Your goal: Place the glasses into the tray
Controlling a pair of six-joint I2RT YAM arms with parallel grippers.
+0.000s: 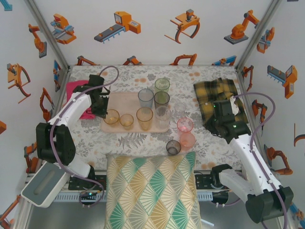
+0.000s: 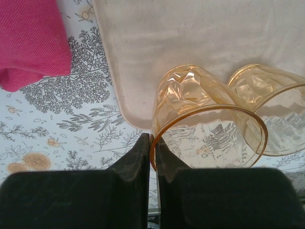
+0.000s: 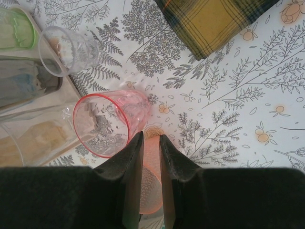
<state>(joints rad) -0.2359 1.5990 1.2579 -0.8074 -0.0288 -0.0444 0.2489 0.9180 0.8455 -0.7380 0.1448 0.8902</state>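
On a leaf-print desk (image 1: 128,140), the left claw (image 2: 153,143) pinches the rim of an amber glass (image 2: 205,129) at the tray's (image 1: 125,102) near-left corner (not yet let go). About seven glasses (image 1: 145,98) stand on the tray. Four wait just right of it, the right claw (image 3: 151,140) slightly parted above the short pink glass (image 3: 151,181).

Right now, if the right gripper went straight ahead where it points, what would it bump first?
The right gripper would probably meet the short pink glass showing between its jaws; distance unclear.

Glasses (image 1: 144,118) in tray (image 1: 125,101), cloth (image 1: 76,90) at left
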